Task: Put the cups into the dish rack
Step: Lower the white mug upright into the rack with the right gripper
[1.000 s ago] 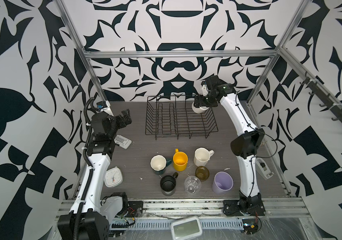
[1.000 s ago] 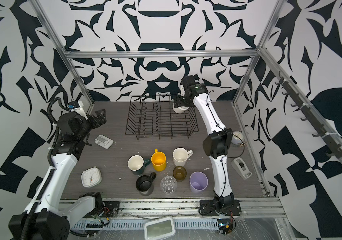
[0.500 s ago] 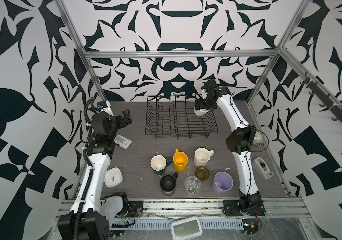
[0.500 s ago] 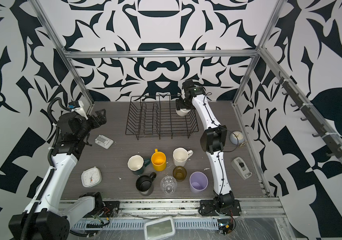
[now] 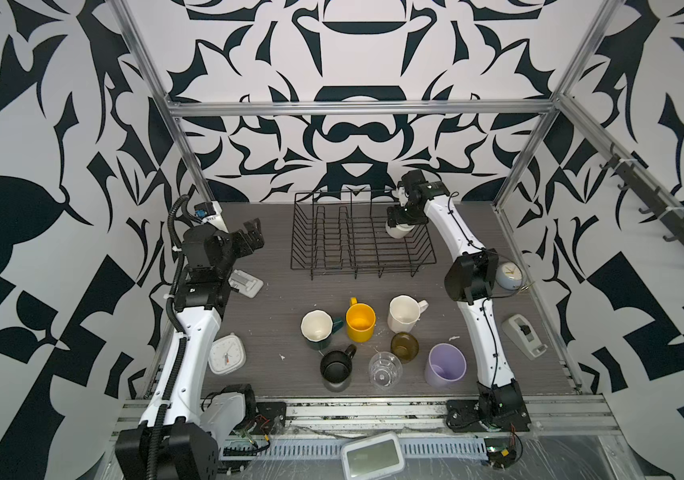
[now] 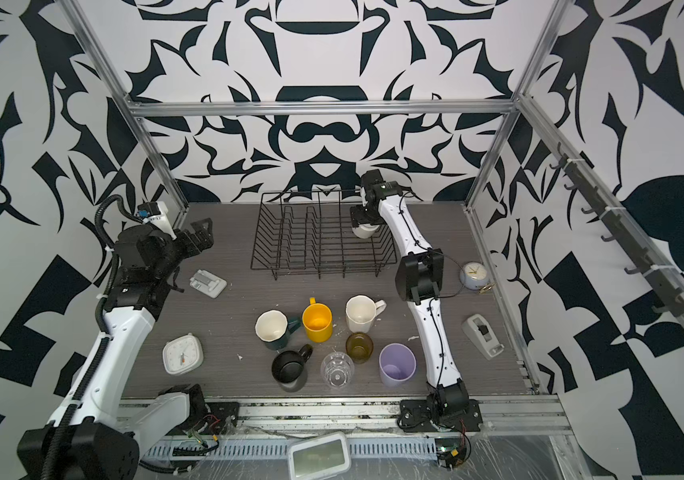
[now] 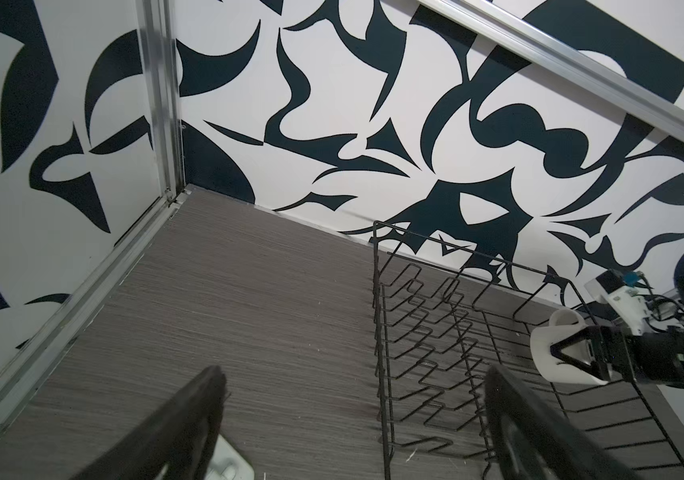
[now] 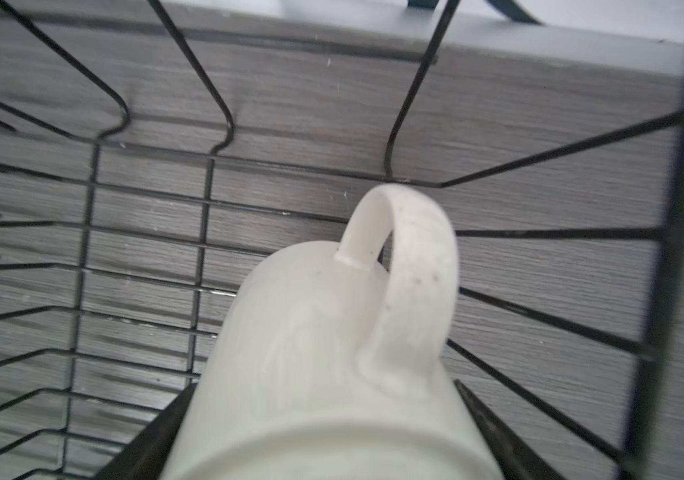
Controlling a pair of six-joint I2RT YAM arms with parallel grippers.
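The right gripper (image 5: 399,219) squeezes a white mug (image 5: 397,230) by its sides, at the back right corner of the dish rack (image 5: 332,246). The left gripper (image 5: 254,235) is spread wide with nothing in it, near the back left corner of the worktop (image 5: 282,307). The other cups (image 5: 360,322) stand together by the front edge.

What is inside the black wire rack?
Only one white mug, gripped by the right gripper at the rack's right end. Other slots look bare. Whether it touches the wires is hidden.

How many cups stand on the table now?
7, clustered front-centre: teal mug, yellow mug, faceted white mug, black mug, clear glass, amber glass, lilac tumbler. None seems hidden.
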